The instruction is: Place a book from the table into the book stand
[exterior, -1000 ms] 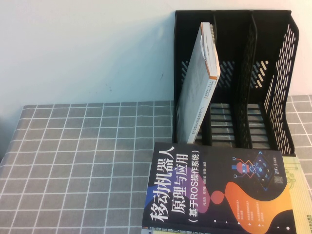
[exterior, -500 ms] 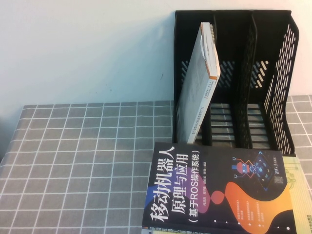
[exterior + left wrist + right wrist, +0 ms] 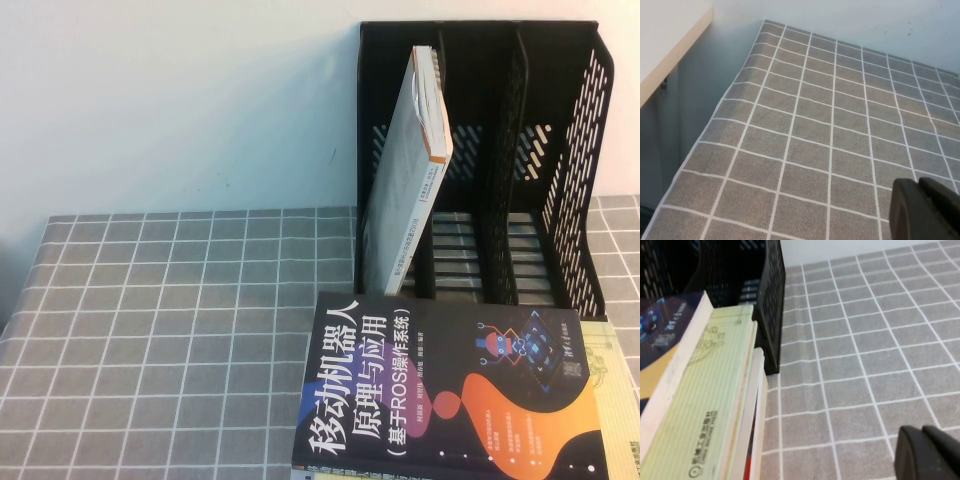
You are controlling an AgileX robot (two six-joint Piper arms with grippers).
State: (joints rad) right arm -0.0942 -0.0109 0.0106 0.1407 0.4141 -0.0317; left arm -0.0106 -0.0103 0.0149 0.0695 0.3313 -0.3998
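Black book stand (image 3: 560, 180) at the table's far right, on the grey checked cloth (image 3: 180, 330); three compartments. A grey book (image 3: 400, 190) stands tilted in the leftmost compartment (orange-edged spine facing the front). Just in front of the stand lies a stack of books: the dark-covered book (image 3: 450, 400) on top, a pale green book (image 3: 700, 415) beneath it, thinner white volumes below, the stack's far corner almost touching the stand's front. Neither arm appears in the high view. Left gripper (image 3: 927, 210): low over bare cloth near the table's left edge, fingers pressed together, holding nothing. Right gripper (image 3: 930, 452): low over cloth beside the stack, fingers likewise together, empty.
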